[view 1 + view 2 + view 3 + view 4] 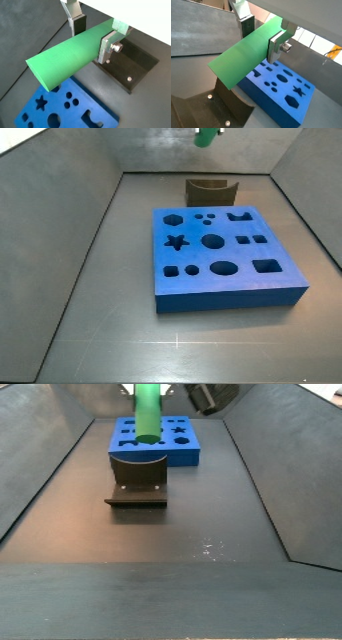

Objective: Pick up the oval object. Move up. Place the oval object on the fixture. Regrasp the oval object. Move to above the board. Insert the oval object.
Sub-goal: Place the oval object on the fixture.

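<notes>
1. In both wrist views, the gripper (93, 35) pinches the oval object (70, 55) across its width, near its middle; its long axis crosses the jaws.
2. In a side view, the oval object (147, 412) hangs high above the fixture (139, 480); the board (158, 442) lies toward 12 o'clock.

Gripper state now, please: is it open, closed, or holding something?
Gripper: closed on the green peg, held high above the fixture and board.
</notes>
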Controlling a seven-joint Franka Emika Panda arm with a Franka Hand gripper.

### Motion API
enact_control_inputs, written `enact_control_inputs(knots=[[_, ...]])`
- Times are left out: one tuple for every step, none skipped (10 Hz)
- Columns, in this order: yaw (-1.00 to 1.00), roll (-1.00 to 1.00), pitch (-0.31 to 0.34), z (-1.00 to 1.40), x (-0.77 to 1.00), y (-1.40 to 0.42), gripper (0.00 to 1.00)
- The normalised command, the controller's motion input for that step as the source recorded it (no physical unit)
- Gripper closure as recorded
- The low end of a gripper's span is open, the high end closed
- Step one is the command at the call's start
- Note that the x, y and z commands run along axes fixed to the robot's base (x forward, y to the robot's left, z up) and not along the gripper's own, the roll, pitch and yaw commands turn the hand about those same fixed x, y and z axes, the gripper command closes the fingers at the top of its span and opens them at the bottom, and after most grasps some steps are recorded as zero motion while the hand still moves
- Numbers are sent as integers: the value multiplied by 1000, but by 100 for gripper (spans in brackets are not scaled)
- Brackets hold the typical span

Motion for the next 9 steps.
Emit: enact_control_inputs(knots=[[-120,-240,46,-18,321,35,100],[-107,-184,37,-10,236,32,100],[-80,-1000,190,-1000,162,134,100],[-90,-1000,177,-1000,138,142,100],[-133,-1000,193,-1000,151,142,100],[-148,-912,192,-1000,161,137,100],[-180,-654,145,-1000,178,142,100],[-191,-548,125,-1000,181,142,100],[-198,-334,82,-1000,187,143,100]])
